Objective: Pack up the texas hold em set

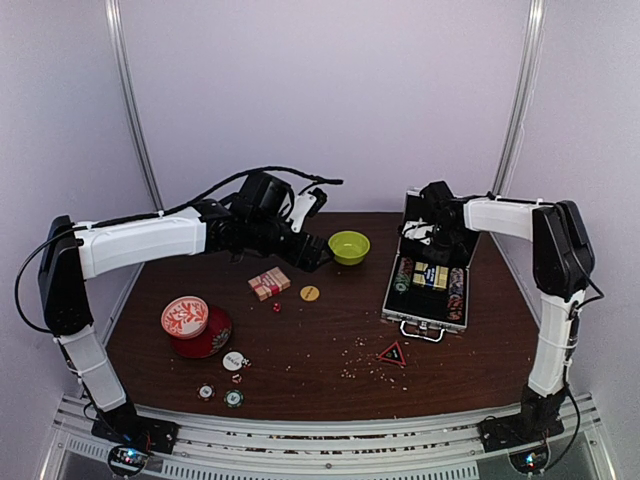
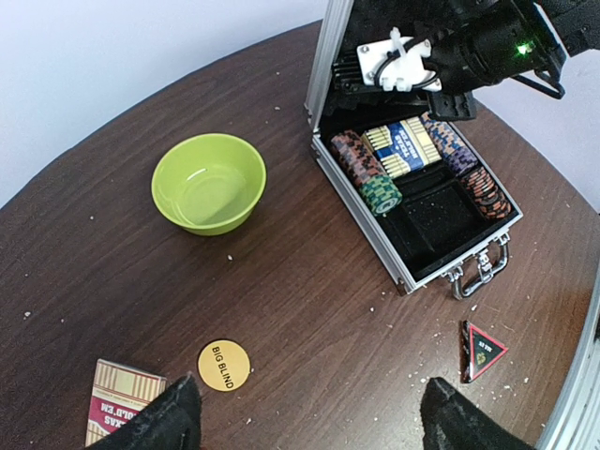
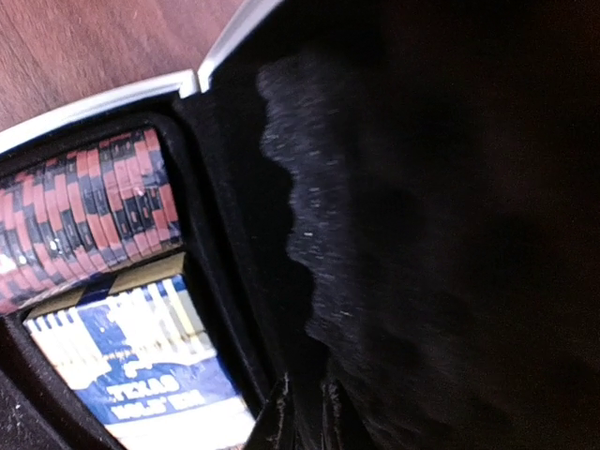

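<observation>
The right gripper has its jaws drawn fully together, deep in the far end of the silver case, close against the black lining of the upright lid. Whether they pinch the lining or anything else I cannot tell; the wrist view is too dark there. Just beside them lies a blue-and-yellow card deck, flat in the case's far middle compartment, with a row of red-and-black chips next to it. From the left wrist view the deck sits between two chip rows, and the near compartment shows only black lining. The case stands open on the right side of the brown surface, its handle toward the arm bases.

The left gripper hangs above the middle of the surface with its jaws spread wide and nothing between them. Below it lie a red card deck and a yellow "BIG BLIND" button, apart from each other, with tiny red dice near them. A lime-green bowl sits farther back. A black-and-red triangle lies near the case handle among scattered crumbs. At the near left are a white button, two loose chips and a red-and-white tin.
</observation>
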